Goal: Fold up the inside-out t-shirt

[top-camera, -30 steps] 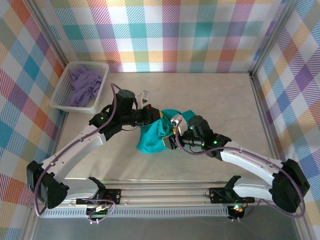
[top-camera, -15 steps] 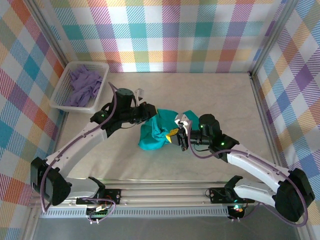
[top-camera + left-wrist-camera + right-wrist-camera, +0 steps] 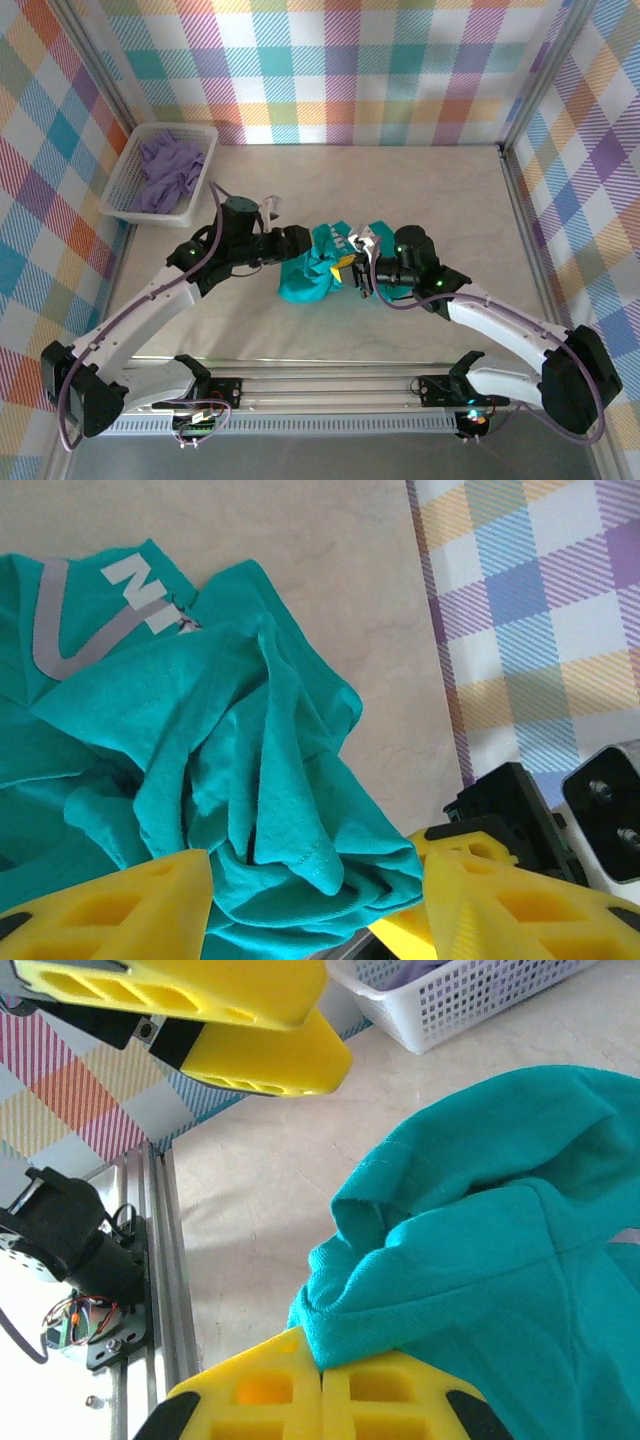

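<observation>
My R pincer (image 3: 322, 1375) is clenched, yellow fingertips pressed together on a fold of the inside-out t-shirt (image 3: 480, 1260) at its near-side edge. My L pincer (image 3: 315, 880) is released: jaws stand wide apart, w/ bunched cloth lying loose between them.

Surface: pale beige table (image 3: 430, 190), faint marbled pattern, matte. Metal rail (image 3: 320, 385) along near edge. Walls (image 3: 350, 70) on three sides, pastel plaid print.

T-shirt (image 3: 310, 275): mid-table, between both pincers, in a crumpled heap. Teal-green knit, soft, deep irregular folds, stitched hem visible in L wrist view. Pale lavender-white print (image 3: 90, 610) on its far side.

Far-left corner: white plastic basket (image 3: 130, 195), perforated mesh walls, rectangular. Lavender-purple garment (image 3: 168, 165) crumpled inside. Well apart from t-shirt.

Pincer fingers: hard yellow plastic, wedge-shaped, w/ hollow cut-outs.

Vs 1 s ago: L pincer (image 3: 300, 242) was clamped on the cloth, has since let go, and its wrist has shifted slightly left. R pincer (image 3: 350, 265) was apart, has since closed. Pale print now shows atop the heap in top view. Basket unchanged.
</observation>
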`<state>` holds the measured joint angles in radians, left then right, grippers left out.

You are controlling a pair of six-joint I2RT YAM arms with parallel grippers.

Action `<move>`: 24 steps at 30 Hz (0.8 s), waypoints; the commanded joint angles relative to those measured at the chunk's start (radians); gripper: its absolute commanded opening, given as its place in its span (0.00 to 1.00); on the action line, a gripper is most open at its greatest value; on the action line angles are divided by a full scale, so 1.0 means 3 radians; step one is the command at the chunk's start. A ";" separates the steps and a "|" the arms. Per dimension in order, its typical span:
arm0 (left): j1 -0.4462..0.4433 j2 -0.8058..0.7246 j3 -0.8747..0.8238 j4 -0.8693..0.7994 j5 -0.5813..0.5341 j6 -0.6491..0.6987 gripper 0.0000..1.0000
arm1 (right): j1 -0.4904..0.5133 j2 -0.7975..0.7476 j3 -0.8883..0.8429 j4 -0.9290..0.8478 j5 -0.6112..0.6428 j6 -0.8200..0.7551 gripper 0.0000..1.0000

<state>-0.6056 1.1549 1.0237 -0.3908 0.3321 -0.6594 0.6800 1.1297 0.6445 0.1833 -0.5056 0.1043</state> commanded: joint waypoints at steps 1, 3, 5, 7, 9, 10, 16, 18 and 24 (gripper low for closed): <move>-0.0073 0.0199 0.0097 -0.0024 0.0057 0.0115 0.56 | -0.0018 0.0018 0.0028 0.0112 -0.0018 0.0015 0.00; -0.0137 0.0304 0.0182 -0.0048 0.0043 0.0152 0.53 | -0.0014 0.0008 0.0025 0.0105 -0.0009 0.0020 0.00; -0.0181 0.0418 0.0236 -0.0072 0.0017 0.0178 0.50 | -0.0016 -0.0002 0.0025 0.0100 -0.0007 0.0020 0.00; -0.0203 0.0499 0.0259 -0.0054 0.0018 0.0191 0.44 | -0.0019 -0.0008 0.0025 0.0094 -0.0006 0.0013 0.00; -0.0206 0.0574 0.0273 0.0021 0.0058 0.0185 0.32 | -0.0017 -0.0008 0.0012 0.0083 -0.0013 0.0006 0.00; -0.0206 0.0595 0.0286 0.0048 0.0064 0.0178 0.28 | -0.0013 -0.0011 0.0006 0.0068 -0.0008 0.0001 0.00; -0.0109 0.0372 0.0347 0.0052 -0.0035 0.0405 0.08 | -0.0017 -0.0237 -0.0114 -0.0425 0.0662 -0.0157 0.00; -0.0021 0.0084 0.0186 0.0327 0.0137 0.0453 0.06 | -0.0017 -0.0323 -0.0107 -0.0658 0.1056 -0.0167 0.00; 0.0045 -0.0139 0.0065 0.0699 0.0537 0.0423 0.00 | -0.0008 -0.0412 -0.0183 -0.0479 0.0854 -0.0208 0.00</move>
<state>-0.5972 1.1065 1.0492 -0.2516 0.4061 -0.5556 0.6792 1.0191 0.6033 0.0330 -0.2623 0.0692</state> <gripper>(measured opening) 0.048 0.040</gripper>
